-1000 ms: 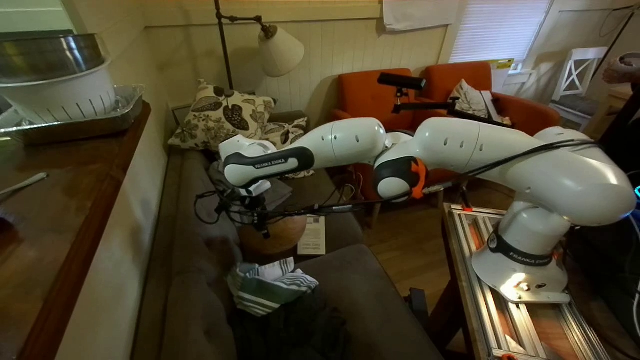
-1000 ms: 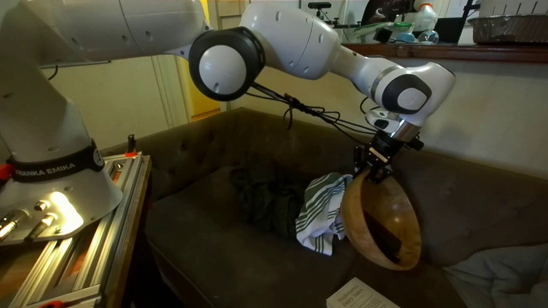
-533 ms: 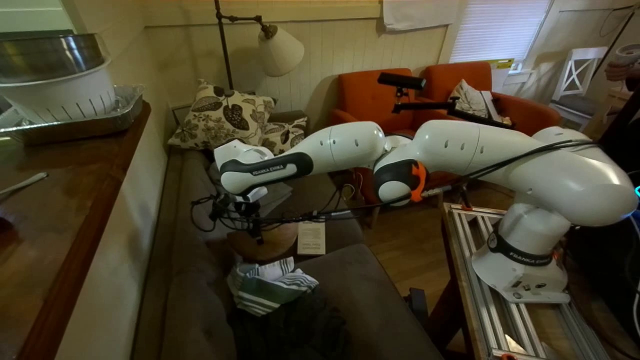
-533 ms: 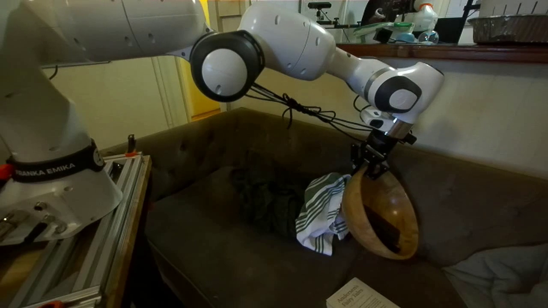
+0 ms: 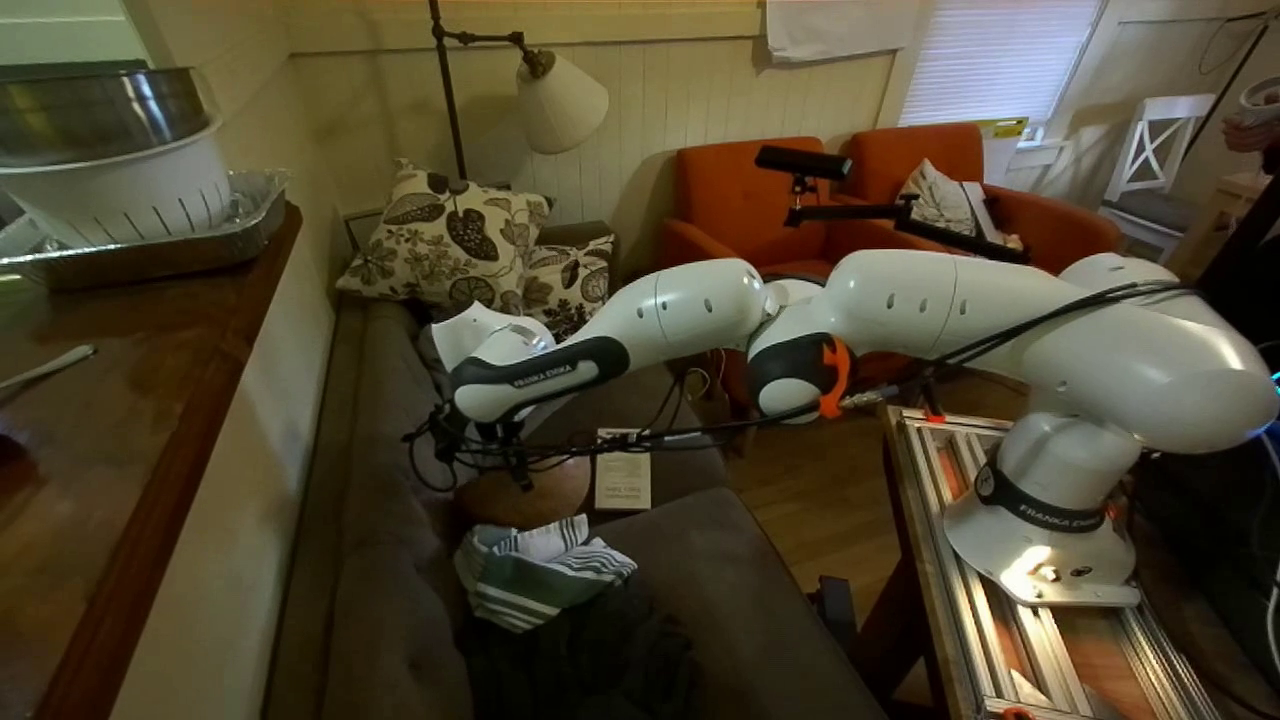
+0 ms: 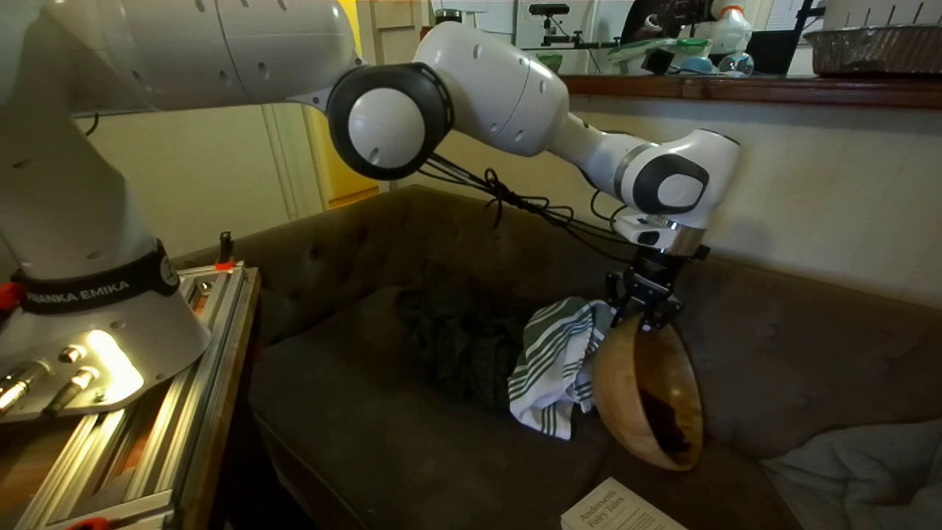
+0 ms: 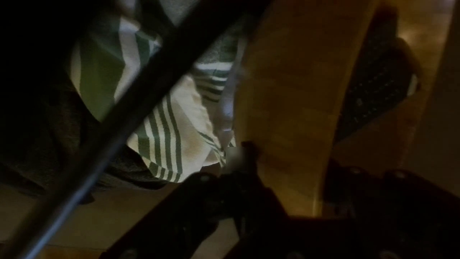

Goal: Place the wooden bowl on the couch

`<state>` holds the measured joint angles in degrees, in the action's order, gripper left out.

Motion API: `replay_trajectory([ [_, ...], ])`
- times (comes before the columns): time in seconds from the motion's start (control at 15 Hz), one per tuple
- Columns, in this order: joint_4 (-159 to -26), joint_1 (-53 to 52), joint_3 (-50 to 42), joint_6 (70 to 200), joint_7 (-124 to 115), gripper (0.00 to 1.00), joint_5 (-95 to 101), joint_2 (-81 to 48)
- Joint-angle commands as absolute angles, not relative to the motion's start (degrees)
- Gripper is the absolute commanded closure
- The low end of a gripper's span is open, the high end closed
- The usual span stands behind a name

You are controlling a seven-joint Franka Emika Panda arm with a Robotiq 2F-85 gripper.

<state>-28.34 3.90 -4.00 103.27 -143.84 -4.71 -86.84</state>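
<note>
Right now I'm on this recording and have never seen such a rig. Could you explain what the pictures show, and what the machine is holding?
The white machine is a jointed robot arm with black fingers at its end. The wide pictures are taken from outside the robot, from two different places; the dark close-up is taken from its wrist. The fingers grip a wooden bowl by its rim; it is tilted steeply, with a dark object inside. I cannot tell whether the bowl touches the couch below. On the couch lie a striped towel, a dark cloth and a book titled Andersen's Fairy Tales; patterned pillows sit at its far end in an exterior view.
</note>
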Motion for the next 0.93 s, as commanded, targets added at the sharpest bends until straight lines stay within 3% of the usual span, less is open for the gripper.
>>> replay_trajectory([
  [0.0,-24.1,3.3,-5.6,97.8,-147.4,0.29,-3.0,-86.8],
  [0.27,-26.3,3.7,-6.4,91.4,-155.9,0.02,-3.2,-81.7],
  [0.47,-26.4,4.5,-6.5,87.3,-159.5,0.0,-3.4,-79.2],
  [0.53,-25.7,4.0,-15.9,87.0,-155.9,0.0,-12.4,-79.0],
  [0.6,-25.6,4.4,-16.0,87.5,-155.9,0.0,-12.9,-78.4],
  [0.67,-26.0,5.6,-10.0,88.0,-159.1,0.0,-7.0,-77.3],
  [0.8,-26.2,5.5,-20.3,89.4,-156.5,0.0,-17.2,-76.6],
  [0.87,-25.0,5.9,-17.5,90.0,-158.5,0.0,-14.3,-76.7],
])
